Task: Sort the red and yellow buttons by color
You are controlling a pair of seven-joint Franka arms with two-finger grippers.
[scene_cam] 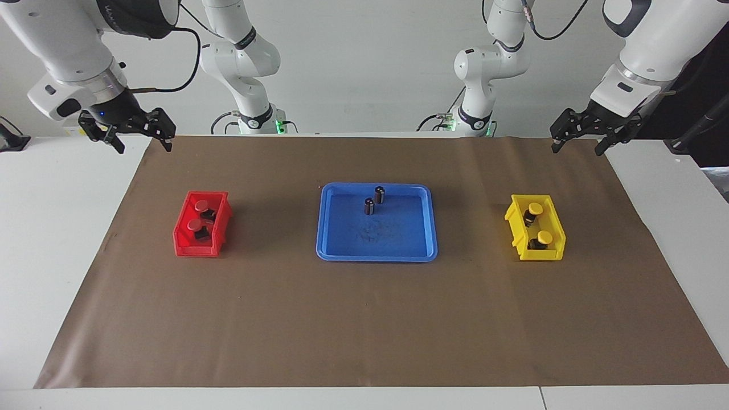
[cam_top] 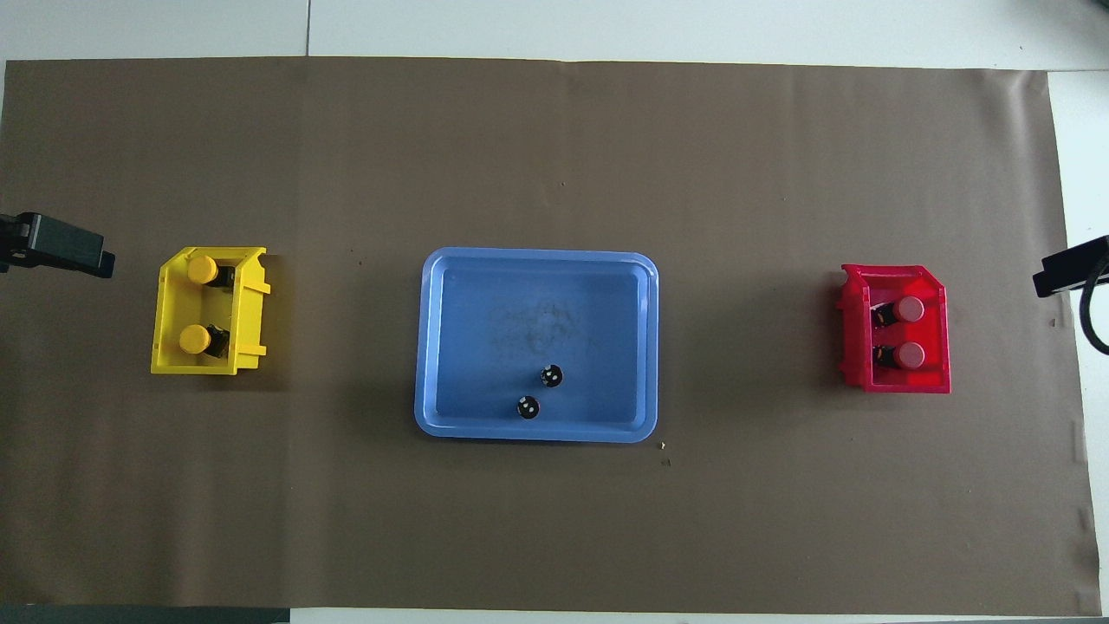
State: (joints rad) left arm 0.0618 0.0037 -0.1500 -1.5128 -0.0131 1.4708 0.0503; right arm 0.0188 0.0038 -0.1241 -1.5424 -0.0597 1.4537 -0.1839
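Observation:
Two red buttons (scene_cam: 202, 205) (scene_cam: 195, 225) lie in the red bin (scene_cam: 196, 250) toward the right arm's end of the table; they also show in the overhead view (cam_top: 910, 308) (cam_top: 910, 354). Two yellow buttons (scene_cam: 533, 208) (scene_cam: 545, 237) lie in the yellow bin (scene_cam: 541, 255) toward the left arm's end, and show from overhead too (cam_top: 202, 269) (cam_top: 194, 339). My right gripper (scene_cam: 144, 147) hangs open and empty by the middle of the brown paper's short edge, clear of the red bin. My left gripper (scene_cam: 577, 149) hangs open and empty by the middle of the other short edge, clear of the yellow bin.
A blue tray (scene_cam: 376, 257) sits mid-table between the bins. Two small dark cylinders with silvery tops (scene_cam: 380, 195) (scene_cam: 369, 206) stand in it, at the side nearer the robots. Brown paper (scene_cam: 364, 330) covers the table.

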